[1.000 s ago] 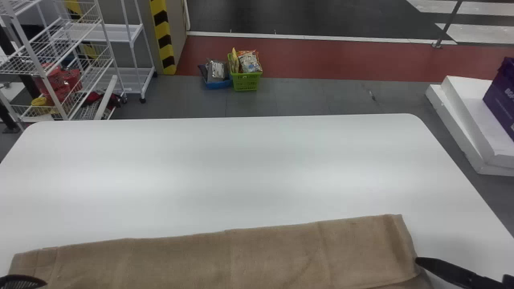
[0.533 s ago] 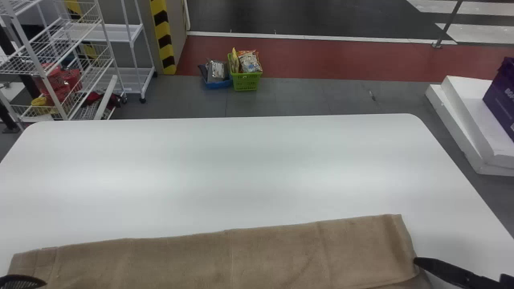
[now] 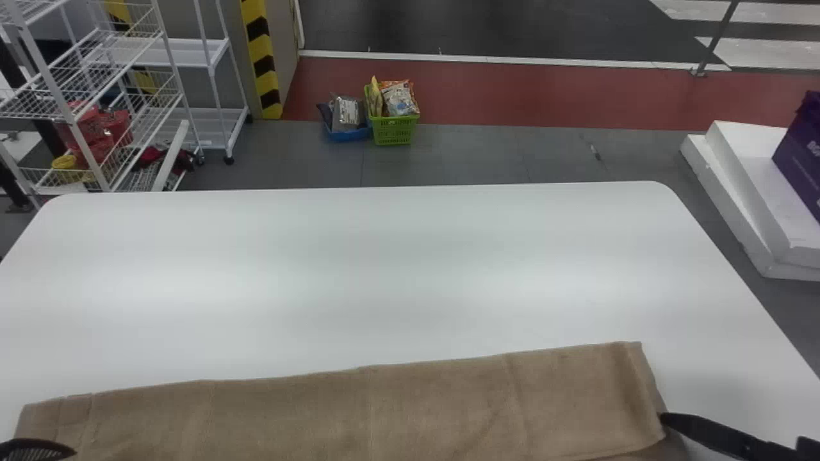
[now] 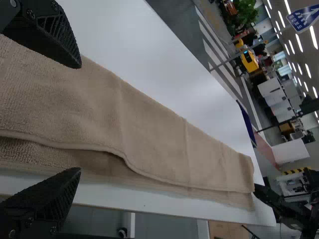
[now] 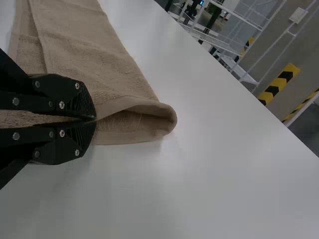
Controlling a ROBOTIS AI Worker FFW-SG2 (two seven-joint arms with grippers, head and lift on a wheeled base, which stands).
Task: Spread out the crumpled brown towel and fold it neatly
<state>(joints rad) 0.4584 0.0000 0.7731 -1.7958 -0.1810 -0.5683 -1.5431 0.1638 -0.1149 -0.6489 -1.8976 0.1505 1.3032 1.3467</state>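
The brown towel [image 3: 359, 410] lies on the white table [image 3: 410, 256] as a long strip, and it runs across the lower part of the head view, from about 8 o'clock through 6 o'clock to between 4 and 5 o'clock. My left claw [image 3: 38, 449] is at 8 o'clock, near the towel's end there. In the left wrist view this left claw [image 4: 79, 118] is set wide, with the towel's cloth seen across the gap of its two fingers. There the cloth shows as two layers, and the hem of the upper layer goes in a soft wave, so that a band of the under layer comes out beside it. My right claw [image 3: 679, 424] is at 4 o'clock, at the other end of the towel. The right wrist view shows the fingertips of the right claw [image 5: 95, 120] pressed together, holding the towel by its hem; just beside them the layers stand a little apart, as a rounded fold. On the floor behind the table, at 12 o'clock, is a green basket [image 3: 393, 131] with packets, beside a blue basket [image 3: 349, 134]. A purple box [image 3: 804, 160] rests on white blocks [image 3: 746, 147] between 2 and 3 o'clock.
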